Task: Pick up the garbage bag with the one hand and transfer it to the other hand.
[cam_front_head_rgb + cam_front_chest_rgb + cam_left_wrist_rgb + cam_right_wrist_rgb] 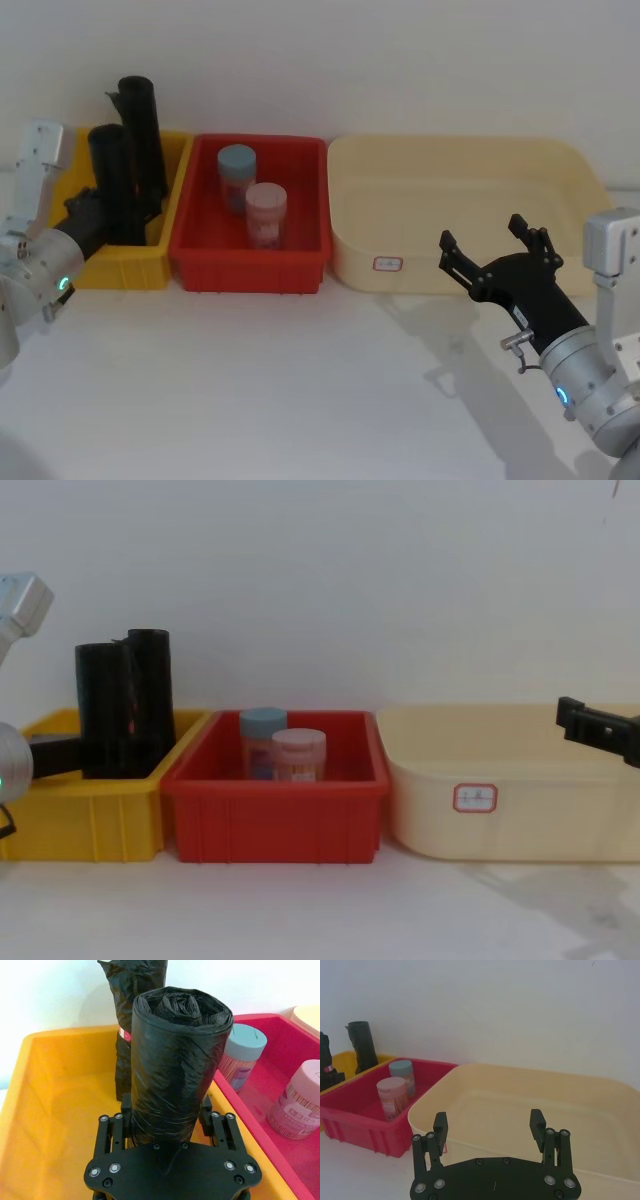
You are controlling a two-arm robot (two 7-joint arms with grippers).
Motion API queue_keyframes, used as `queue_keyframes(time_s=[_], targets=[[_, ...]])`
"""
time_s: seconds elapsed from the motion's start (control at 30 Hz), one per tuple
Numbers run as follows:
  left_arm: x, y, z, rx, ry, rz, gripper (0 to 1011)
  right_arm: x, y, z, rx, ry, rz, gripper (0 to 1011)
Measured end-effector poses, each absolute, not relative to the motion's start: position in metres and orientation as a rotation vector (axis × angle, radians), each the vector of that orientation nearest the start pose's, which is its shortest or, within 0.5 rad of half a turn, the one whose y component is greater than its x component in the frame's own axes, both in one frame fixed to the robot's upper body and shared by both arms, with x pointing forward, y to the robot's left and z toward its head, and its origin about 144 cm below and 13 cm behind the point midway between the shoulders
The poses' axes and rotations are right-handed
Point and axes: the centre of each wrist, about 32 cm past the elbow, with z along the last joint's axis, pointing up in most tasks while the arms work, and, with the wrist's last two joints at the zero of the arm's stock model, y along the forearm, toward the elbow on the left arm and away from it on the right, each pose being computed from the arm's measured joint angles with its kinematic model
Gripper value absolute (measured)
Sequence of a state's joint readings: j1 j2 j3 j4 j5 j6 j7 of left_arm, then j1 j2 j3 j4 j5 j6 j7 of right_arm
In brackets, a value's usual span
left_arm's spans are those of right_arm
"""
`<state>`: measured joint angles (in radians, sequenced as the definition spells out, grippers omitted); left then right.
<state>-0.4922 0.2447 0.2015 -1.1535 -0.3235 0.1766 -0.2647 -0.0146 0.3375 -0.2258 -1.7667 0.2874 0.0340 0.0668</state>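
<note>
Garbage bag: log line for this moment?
left gripper: closing on garbage bag, upright in yellow bin | right gripper: open, near cream tray | handover: not started

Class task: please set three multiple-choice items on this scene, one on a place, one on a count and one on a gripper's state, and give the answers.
1. Where is the garbage bag that the left gripper is closing on?
A. in the yellow bin
B. in the cream tray
C. lying on the bare table

2. How many jars stand in the red bin?
A. one
B. two
C. four

3. What state is the right gripper in?
A. shut on a jar
B. shut on a black roll
C. open, holding nothing

Answers:
1 A: the wrist view shows yellow walls around the upright roll.
2 B: there is one blue-lidded jar and one pink-lidded jar.
3 C: its fingers stand apart with nothing between them.
</note>
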Motion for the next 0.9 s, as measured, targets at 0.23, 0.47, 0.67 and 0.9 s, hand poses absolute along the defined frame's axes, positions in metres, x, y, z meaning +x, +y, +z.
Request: queue_keyframes(time_s=[0.23,0.47,0.67,0.9], targets=[[0.591,0.273,1.199,0.083,0.124,1.222,580,0.443,-0.237,1.189,0.026,-0.075,-1.229,1001],[0.591,0.272,1.199,0.084,0.124,1.22,475,0.449,-0.237,1.189,0.009,-0.084,-1.218,1001],[0.591,0.272,1.199,0.084,0.124,1.22,437,0.461,-0.234,1.193,-0.028,-0.088,-1.175,1001],[0.591,0.272,1.199,0.085,0.124,1.219,407,0.482,-0.224,1.206,-0.08,-0.063,-1.105,1001]])
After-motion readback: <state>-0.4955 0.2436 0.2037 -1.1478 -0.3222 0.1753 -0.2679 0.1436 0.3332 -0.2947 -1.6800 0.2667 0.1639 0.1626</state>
